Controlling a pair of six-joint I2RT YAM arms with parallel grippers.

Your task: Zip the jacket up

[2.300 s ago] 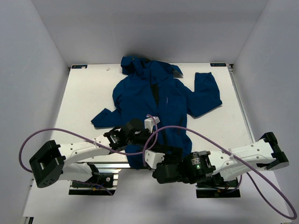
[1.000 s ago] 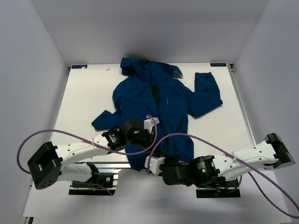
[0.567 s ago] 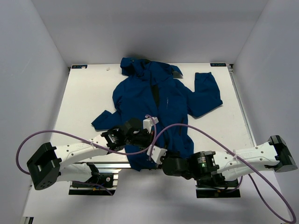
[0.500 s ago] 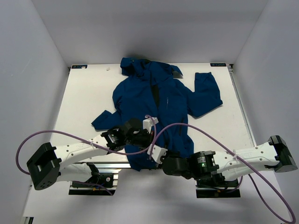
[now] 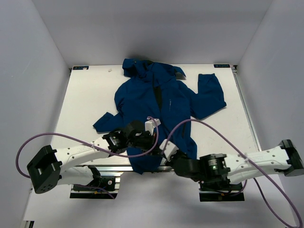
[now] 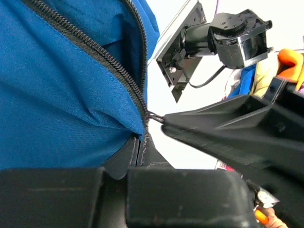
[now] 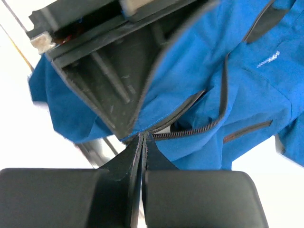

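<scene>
While left claw (image 6: 141, 143) and right claw (image 7: 143, 138) pinch it, one jacket (image 5: 141, 97) sprawls.

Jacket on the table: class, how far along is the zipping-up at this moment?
Done: the jacket lies spread front-up, with both arms at its hem. In hand: the left gripper is shut on the bottom end of the zipper and the right gripper on its pull tab. Left: its two rows of teeth lie apart, so the whole front is yet to be closed.
</scene>
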